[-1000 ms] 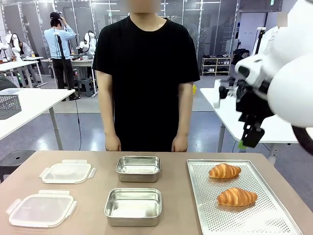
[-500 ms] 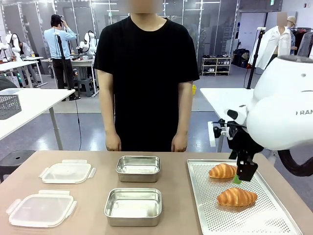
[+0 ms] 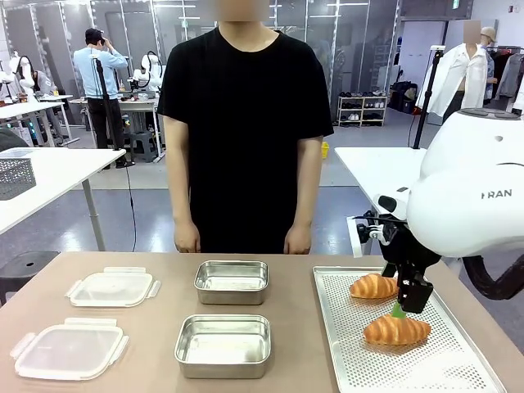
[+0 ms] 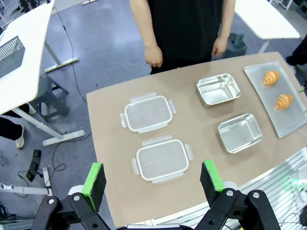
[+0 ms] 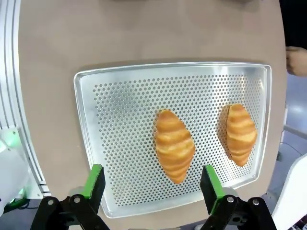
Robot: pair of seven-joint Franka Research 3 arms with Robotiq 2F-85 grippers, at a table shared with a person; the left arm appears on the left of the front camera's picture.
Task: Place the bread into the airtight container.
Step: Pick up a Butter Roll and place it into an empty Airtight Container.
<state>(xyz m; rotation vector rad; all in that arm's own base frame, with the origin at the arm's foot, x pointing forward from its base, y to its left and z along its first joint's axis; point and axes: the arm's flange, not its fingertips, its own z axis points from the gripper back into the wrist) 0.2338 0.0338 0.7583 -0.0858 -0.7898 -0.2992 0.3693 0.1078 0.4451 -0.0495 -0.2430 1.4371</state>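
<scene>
Two croissants, the bread, lie on a perforated metal tray (image 3: 434, 360) at the table's right: a near one (image 3: 396, 329) and a far one (image 3: 374, 286). My right gripper (image 3: 401, 304) hangs open well above the near croissant (image 5: 174, 145), which sits between and beyond its green pads (image 5: 94, 182); the far croissant (image 5: 241, 133) lies to the side. Two open steel containers stand mid-table, one near (image 3: 223, 344) and one far (image 3: 232, 281). My left gripper (image 4: 152, 179) is open, high above the table's left side, with nothing between its fingers.
Two clear plastic lids (image 3: 68, 350) (image 3: 113, 288) lie at the table's left. A person in a black shirt stands at the far edge, hands (image 3: 189, 239) hanging by the table. Bare tabletop (image 3: 295, 327) separates the containers from the tray (image 5: 120, 120).
My right gripper has dropped from high at the right down over the tray, and now hangs well above the near croissant. Nothing on the table has moved.
</scene>
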